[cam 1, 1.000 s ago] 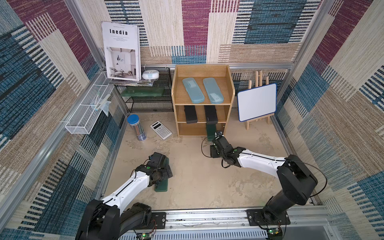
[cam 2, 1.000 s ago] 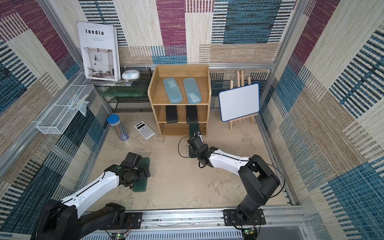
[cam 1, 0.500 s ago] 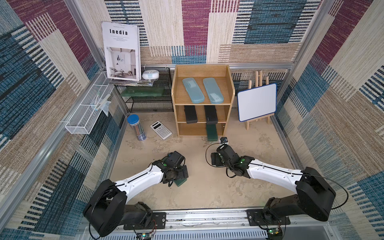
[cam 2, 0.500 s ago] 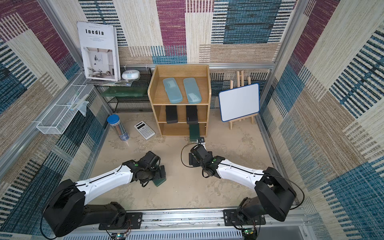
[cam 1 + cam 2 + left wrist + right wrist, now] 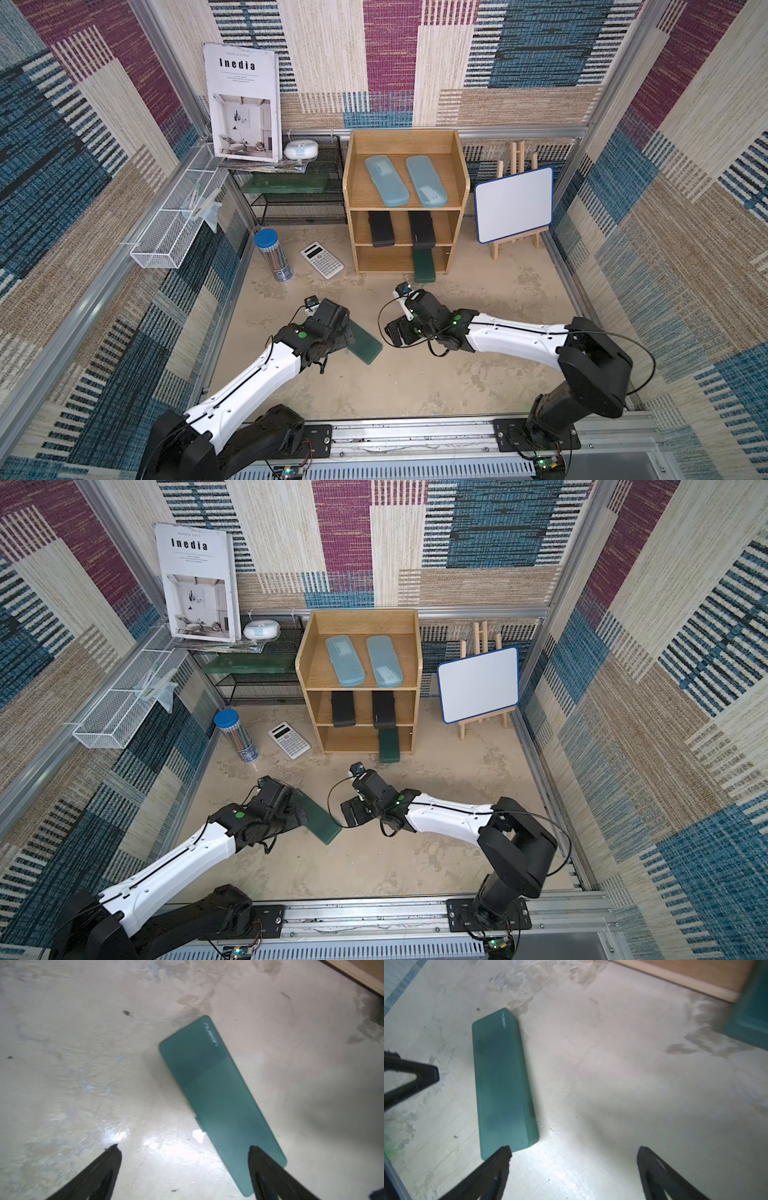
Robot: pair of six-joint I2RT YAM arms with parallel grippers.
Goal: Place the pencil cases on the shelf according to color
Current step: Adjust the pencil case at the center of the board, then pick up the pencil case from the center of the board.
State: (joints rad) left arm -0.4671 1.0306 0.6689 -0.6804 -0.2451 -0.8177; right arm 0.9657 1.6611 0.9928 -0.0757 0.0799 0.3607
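**Both grippers released around the loose green case**

The left gripper (image 5: 183,1148) has its jaws spread wide. One fingertip (image 5: 256,1154) overlaps the near end of the loose dark green case (image 5: 218,1095), and the other hangs over the bare tabletop, so nothing is clamped. Whether that fingertip touches the case cannot be told. The right gripper (image 5: 574,1149) is released too. Its jaws stand far apart with only the tabletop between them, and one fingertip (image 5: 504,1154) shows at the end of that same case in its wrist view.

In both top views the loose dark green case lies flat and slanted on the beige tabletop (image 5: 498,291). It sits between the two arms, with one end tucked under the left gripper's body and the other end pointing toward the right gripper, which is just beside it.

Behind them stands the shelf (image 5: 401,143). Its top tier carries the two light blue cases (image 5: 386,180) (image 5: 426,180) side by side. The middle tier holds the two black cases (image 5: 381,228) (image 5: 422,228). On the bottom tier, right of centre, is the second dark green case (image 5: 424,266), whose front end sticks out past the shelf's edge.

On the tabletop to the left of the shelf — well apart from both arms — lie a white calculator (image 5: 322,259) and an upright blue-lidded tube (image 5: 273,255). A small whiteboard on an easel (image 5: 514,203) stands to the shelf's right.
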